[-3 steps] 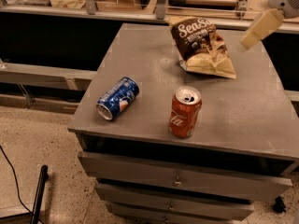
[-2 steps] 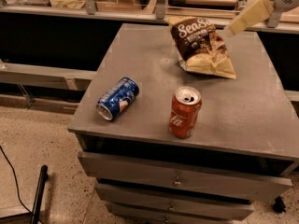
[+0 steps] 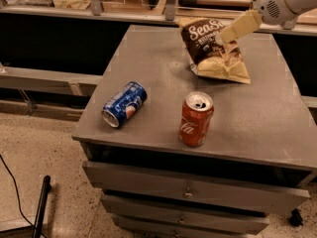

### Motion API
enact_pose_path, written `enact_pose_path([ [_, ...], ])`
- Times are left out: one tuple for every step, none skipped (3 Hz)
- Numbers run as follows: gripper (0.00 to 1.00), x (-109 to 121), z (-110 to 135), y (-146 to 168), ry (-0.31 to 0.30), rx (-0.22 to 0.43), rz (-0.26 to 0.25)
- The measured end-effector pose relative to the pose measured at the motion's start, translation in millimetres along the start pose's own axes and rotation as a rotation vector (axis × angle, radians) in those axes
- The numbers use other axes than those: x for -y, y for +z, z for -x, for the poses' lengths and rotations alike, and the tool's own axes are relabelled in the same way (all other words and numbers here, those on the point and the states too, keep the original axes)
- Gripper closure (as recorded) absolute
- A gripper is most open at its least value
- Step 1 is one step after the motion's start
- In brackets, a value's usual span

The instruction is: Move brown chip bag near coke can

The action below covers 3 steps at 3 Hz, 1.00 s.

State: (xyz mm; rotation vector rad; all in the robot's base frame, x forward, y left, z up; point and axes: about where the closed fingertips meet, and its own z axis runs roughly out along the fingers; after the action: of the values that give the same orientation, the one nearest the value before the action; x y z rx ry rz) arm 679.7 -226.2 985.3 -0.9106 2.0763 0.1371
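Gripper: the gripper (image 3: 226, 35) is at the upper right, reaching down and leftwards from the white arm (image 3: 282, 1); its pale tip lies over the top right part of the bag.
Grip: the gripper is fully open and does not have hold of the bag; it cannot be told whether it touches it.
Bag: the bag (image 3: 212, 53) is at the far right part of the cabinet top, its dark lettered end raised towards the back and its pale yellow lower end resting on the surface.
Coke can: the Coke can (image 3: 196, 119) stands upright near the front edge, in front of the bag and clearly apart from it, with bare grey surface between them.
Pepsi can: the Pepsi can (image 3: 124, 104) lies on its side at the front left, its top facing the front left corner, well apart from the Coke can.
Cabinet: the cabinet (image 3: 267, 118) is grey with a flat top; drawers (image 3: 188, 195) show below the front edge.
Floor: speckled, with a black rod (image 3: 40, 205) at the lower left.
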Motion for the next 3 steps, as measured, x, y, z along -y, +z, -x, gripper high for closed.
enact_pose_path([
  [0.00,-4.5,1.0,2.5,0.011,-0.005,0.027],
  [0.00,0.4,0.5,17.6,0.074,0.007,0.037],
  [0.00,8.7,-2.9,37.2,0.157,0.008,0.011],
])
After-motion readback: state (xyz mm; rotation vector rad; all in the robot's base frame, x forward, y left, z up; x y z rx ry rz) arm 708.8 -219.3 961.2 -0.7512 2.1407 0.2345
